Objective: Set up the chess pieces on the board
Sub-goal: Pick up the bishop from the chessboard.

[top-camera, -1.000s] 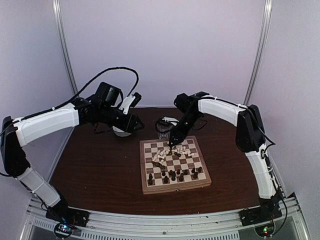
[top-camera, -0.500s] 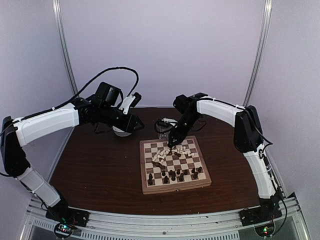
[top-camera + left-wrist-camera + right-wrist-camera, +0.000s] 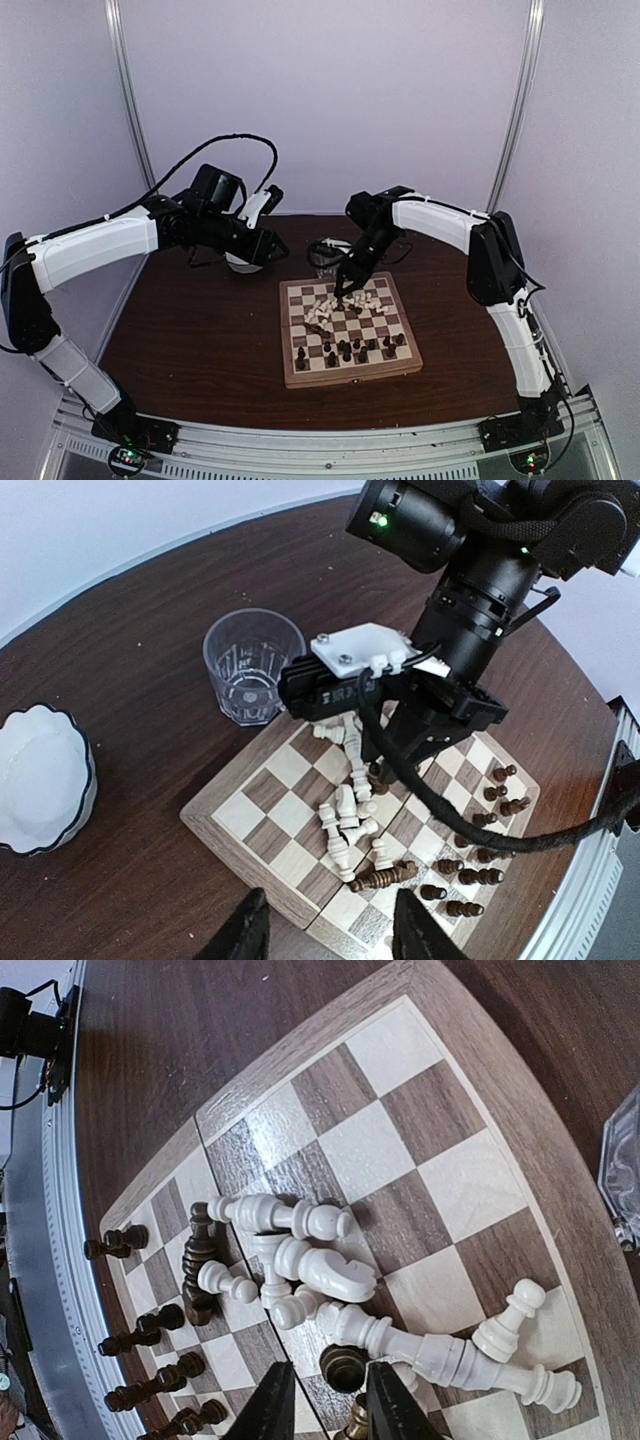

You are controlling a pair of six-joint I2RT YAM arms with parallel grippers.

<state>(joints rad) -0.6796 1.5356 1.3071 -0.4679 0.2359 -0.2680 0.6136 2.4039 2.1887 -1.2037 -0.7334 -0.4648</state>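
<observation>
The board (image 3: 352, 377) lies at mid-table, its pale rim also in the left wrist view (image 3: 225, 830). Cream chess pieces (image 3: 310, 1270) lie toppled in a heap on its far half (image 3: 335, 308). Dark ones (image 3: 350, 350) stand along the near rows, and one long dark piece (image 3: 385, 877) lies flat. My right gripper (image 3: 330, 1400) is down in the heap (image 3: 343, 293), its fingers narrowly apart on either side of an upright dark piece (image 3: 343, 1365), with a gap still showing. My left gripper (image 3: 330, 935) hovers open and empty to the board's left (image 3: 272, 247).
A clear glass tumbler (image 3: 252, 665) stands just beyond the board's far edge (image 3: 325, 258). A white scalloped bowl (image 3: 40, 780) sits on the dark tabletop to the left. The right arm's cable (image 3: 480, 835) hangs over the board.
The right gripper's jaws have narrowed around the dark piece and it has shifted slightly within the heap. The left arm has not moved.
</observation>
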